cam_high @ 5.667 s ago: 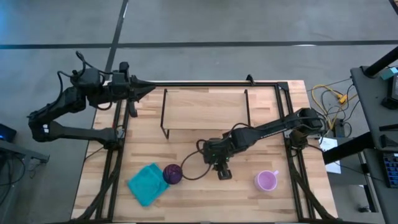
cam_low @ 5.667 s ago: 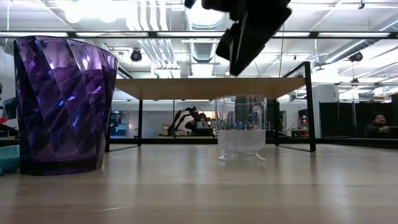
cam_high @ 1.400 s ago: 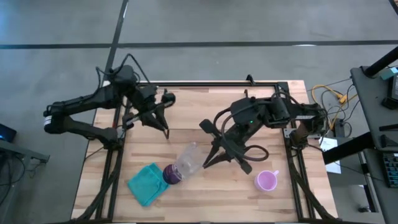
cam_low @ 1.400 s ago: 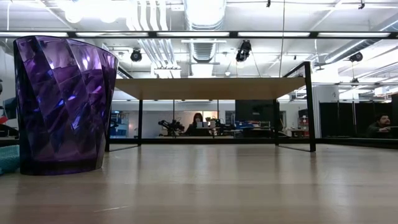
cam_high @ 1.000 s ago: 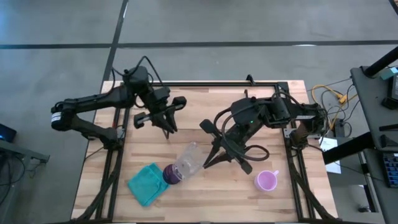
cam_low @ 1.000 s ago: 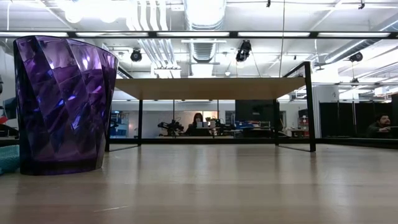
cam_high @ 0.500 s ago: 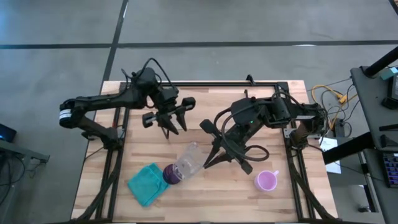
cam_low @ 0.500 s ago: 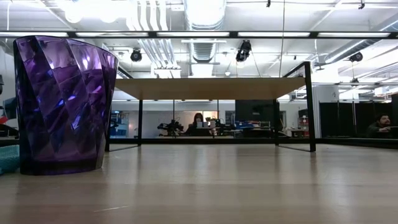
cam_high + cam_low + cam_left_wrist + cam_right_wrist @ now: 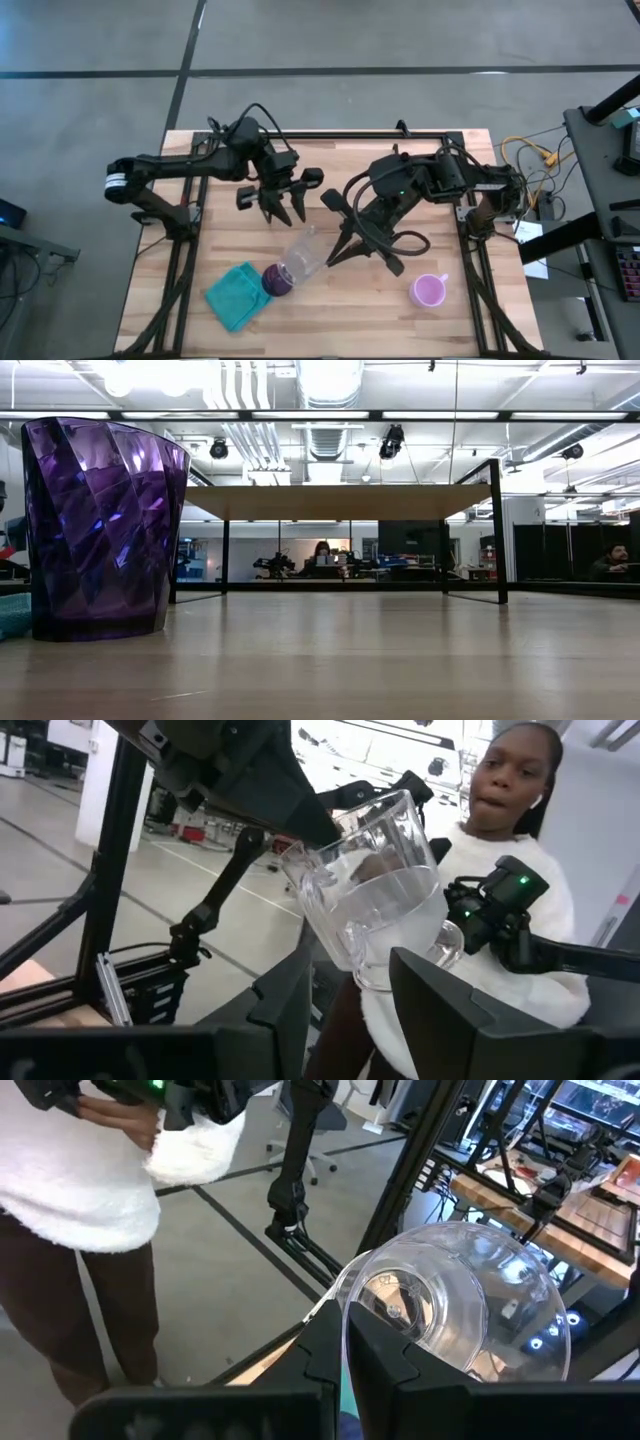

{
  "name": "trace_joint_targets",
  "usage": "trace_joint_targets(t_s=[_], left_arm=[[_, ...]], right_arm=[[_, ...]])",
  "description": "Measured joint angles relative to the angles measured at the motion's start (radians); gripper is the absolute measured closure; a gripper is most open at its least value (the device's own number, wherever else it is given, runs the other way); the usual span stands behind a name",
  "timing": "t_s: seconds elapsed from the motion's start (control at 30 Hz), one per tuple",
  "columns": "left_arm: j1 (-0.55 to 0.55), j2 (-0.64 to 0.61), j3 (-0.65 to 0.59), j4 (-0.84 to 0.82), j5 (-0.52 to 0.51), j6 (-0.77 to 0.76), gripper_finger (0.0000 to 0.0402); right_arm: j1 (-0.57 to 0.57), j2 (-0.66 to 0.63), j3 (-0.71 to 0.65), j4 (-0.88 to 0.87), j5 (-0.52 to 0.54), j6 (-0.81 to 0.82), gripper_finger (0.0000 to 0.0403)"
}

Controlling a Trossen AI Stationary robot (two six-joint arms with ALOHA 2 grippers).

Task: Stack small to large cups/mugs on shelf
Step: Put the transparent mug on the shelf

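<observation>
1. Spanning most of the high view, the wooden table [image 9: 455, 320] has bare board along its near edge and in the stretch between the purple cup and the pink mug.
2. The shelf [image 9: 335, 501] shows in the low view as a light board on thin black legs, with nothing on its top and open room underneath; from above the arms cover most of it.
3. The right gripper [image 9: 330, 246] is clamped on the clear glass [image 9: 303, 254], held tilted in the air above the table's middle (its wrist view shows the two fingers closed on the rim).
4. The left gripper [image 9: 290, 207] hangs just behind the glass with its fingers spread apart, holding nothing; in its wrist view the glass [image 9: 372, 900] sits just beyond the fingertips.
5. The purple cup [image 9: 278, 280] stands upright near the front left, touching the teal cloth [image 9: 236, 294].
6. The pink mug [image 9: 429, 291] stands alone at the front right, well apart from the others.
7. A person in a white top [image 9: 500, 910] stands beyond the table.
8. No readable writing or labels show anywhere.
</observation>
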Motion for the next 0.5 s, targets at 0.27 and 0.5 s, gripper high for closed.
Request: trace_joint_targets(t_s=[0.27,0.5], left_arm=[[-0.005,0.026,0.041,0.001,-0.002,0.000,0.0278],[-0.012,0.037,0.074,0.001,0.011,-0.012,0.0278]], right_arm=[[0.000,0.001,0.000,0.000,-0.003,-0.015,0.0395],[0.000,0.002,0.000,-0.002,-0.004,-0.030,0.0395]])
